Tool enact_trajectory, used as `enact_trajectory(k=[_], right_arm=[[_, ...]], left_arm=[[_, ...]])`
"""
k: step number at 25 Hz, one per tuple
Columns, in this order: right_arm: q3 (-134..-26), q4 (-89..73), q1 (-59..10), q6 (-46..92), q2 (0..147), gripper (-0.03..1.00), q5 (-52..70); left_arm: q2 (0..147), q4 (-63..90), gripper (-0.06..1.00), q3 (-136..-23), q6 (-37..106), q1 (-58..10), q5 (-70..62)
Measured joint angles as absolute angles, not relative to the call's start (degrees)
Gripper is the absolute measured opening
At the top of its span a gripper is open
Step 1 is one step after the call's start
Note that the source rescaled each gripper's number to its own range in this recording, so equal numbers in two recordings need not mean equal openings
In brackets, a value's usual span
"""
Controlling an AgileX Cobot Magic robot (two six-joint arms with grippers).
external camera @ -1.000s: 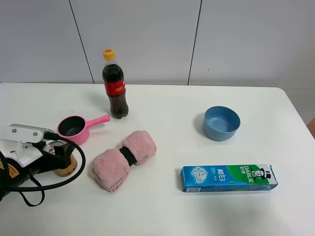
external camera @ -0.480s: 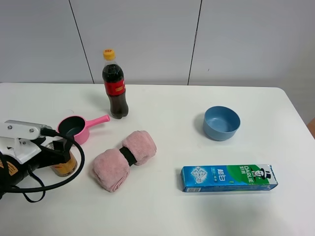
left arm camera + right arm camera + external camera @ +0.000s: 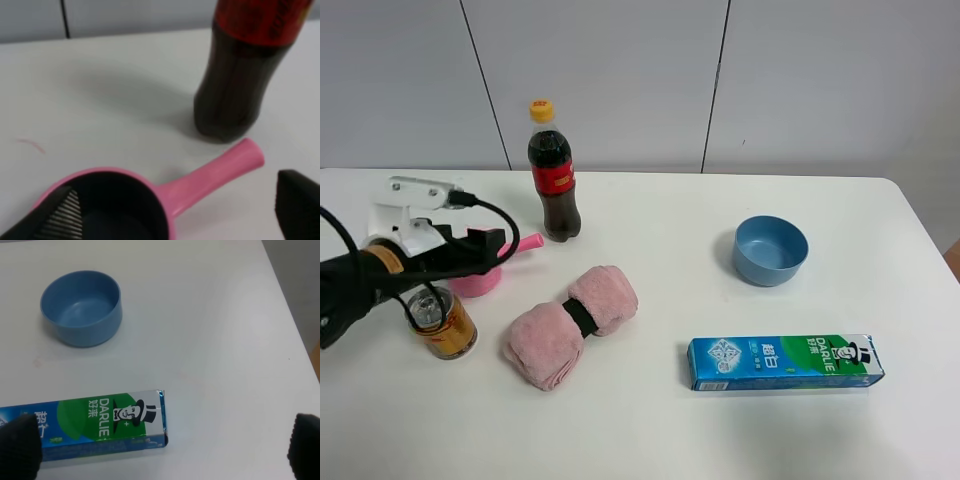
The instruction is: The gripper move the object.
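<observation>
One can (image 3: 441,322) standing free, left gripper (image 3: 485,247) released, one bottle (image 3: 553,171), one ladle (image 3: 485,274)

The surface (image 3: 650,430) is white. The can (image 3: 442,325) is gold with a silver top. The cola bottle (image 3: 553,172) is dark brown with a red label and yellow cap. The small pan (image 3: 125,200) is pink outside, black inside. The towel roll (image 3: 570,325) is pink with a black band. The bowl (image 3: 81,307) is blue. The toothpaste box (image 3: 95,427) is blue and green. The left gripper (image 3: 485,248) is black under a white mount.

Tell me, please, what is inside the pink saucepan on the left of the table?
Nothing shows in the pink saucepan: the left wrist view shows only its dark lining. The left pincer and arm cover most of it in the high view, so part of its inside stays unseen.
</observation>
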State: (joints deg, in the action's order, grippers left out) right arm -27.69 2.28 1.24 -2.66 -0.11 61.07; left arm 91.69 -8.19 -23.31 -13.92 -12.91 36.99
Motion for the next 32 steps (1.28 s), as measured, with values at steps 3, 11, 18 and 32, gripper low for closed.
enact_trajectory(k=[3, 11, 18, 32], right_arm=[[-27.69, 2.28, 1.24, -2.66, -0.11, 1.00, 61.07], [-27.69, 2.28, 1.24, -2.66, -0.11, 1.00, 61.07], [-27.69, 2.28, 1.24, -2.66, -0.11, 1.00, 61.07], [-27.69, 2.28, 1.24, -2.66, -0.11, 1.00, 61.07]], left_arm=[[89.28, -9.98, 0.38, -31.23, -14.98, -12.91, 22.61], [74.08, -10.69, 0.38, -53.37, -11.42, -12.91, -13.03], [68.19, -9.95, 0.38, -67.26, -1.13, -5.59, -41.88], [49.86, 1.44, 0.38, -68.63, 8.35, 6.20, -62.18]])
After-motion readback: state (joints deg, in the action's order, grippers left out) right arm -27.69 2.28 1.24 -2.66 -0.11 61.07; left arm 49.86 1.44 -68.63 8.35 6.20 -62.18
